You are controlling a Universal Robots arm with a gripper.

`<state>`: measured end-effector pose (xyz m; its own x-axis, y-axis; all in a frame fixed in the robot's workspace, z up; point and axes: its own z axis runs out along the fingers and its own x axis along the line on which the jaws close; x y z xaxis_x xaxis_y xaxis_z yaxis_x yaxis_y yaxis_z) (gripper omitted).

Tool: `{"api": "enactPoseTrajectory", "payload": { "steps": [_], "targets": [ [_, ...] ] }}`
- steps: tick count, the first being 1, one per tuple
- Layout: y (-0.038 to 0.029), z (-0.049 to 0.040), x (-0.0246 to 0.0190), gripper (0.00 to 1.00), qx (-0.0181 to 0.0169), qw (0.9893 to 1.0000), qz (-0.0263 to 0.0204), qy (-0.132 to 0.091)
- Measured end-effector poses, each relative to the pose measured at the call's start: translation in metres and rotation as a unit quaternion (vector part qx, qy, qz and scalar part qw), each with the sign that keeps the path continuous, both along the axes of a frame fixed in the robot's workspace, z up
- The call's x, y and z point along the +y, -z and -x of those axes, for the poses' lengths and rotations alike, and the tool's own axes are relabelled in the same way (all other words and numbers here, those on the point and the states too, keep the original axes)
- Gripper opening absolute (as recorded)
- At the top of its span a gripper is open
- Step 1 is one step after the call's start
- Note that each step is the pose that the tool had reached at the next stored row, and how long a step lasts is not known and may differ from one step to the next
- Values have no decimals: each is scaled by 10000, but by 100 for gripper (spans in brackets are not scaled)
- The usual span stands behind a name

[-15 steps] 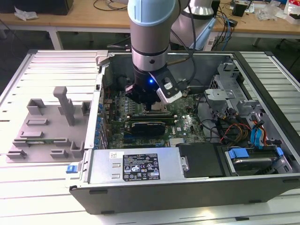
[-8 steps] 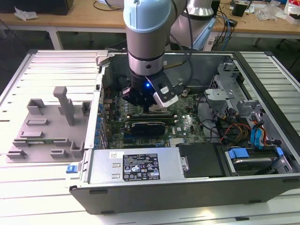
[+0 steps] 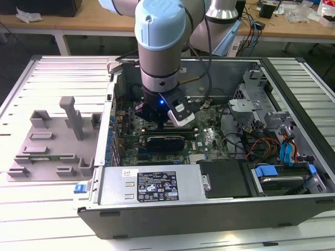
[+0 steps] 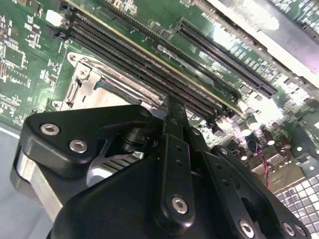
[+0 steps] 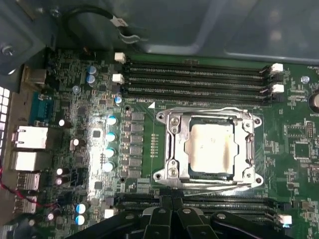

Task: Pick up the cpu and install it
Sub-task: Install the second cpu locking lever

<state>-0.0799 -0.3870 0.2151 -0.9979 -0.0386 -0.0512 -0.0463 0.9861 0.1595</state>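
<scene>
First wrist view — cpu [image 5: 212, 149] sits in socket frame [image 5: 172, 149].

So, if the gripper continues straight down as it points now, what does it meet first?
Probably the socket frame with the cpu seated in it. The gripper hangs over the motherboard near that frame's edge; depth is unclear, so it might meet the slots beside it.

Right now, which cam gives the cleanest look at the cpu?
The first wrist view: the cpu lies flat inside the metal socket frame, silvery top fully visible. In the second wrist view the gripper body covers most of the socket. In the exterior view the arm stands over that part of the motherboard.
</scene>
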Motion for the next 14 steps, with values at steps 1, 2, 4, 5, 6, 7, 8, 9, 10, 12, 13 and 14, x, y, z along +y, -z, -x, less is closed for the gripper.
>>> {"api": "enactPoseTrajectory", "payload": {
  "steps": [1, 2, 4, 5, 6, 7, 8, 9, 10, 12, 13, 14],
  "targets": [
    [10, 0, 0, 11, 0, 10000, -35, 1],
    [20, 1, 1, 11, 0, 10000, -48, 1],
    [55, 0, 0, 11, 0, 10000, -71, 0],
    [64, 0, 0, 11, 0, 10000, -83, 0],
    [73, 0, 0, 11, 0, 9999, -116, 0],
    [84, 1, 0, 11, -1, 9999, -171, 0],
    [92, 4, 0, 11, -3, 9998, -216, 1],
    [103, 10, 0, 11, -4, 9997, -249, 0],
    [119, 20, 1, 11, -5, 9996, -277, 1],
    [138, 40, 0, 11, -8, 9994, -333, 2],
    [151, 51, 1, 11, -10, 9993, -361, 3],
    [171, 65, 0, 11, -12, 9993, -384, 4]
  ]
}}
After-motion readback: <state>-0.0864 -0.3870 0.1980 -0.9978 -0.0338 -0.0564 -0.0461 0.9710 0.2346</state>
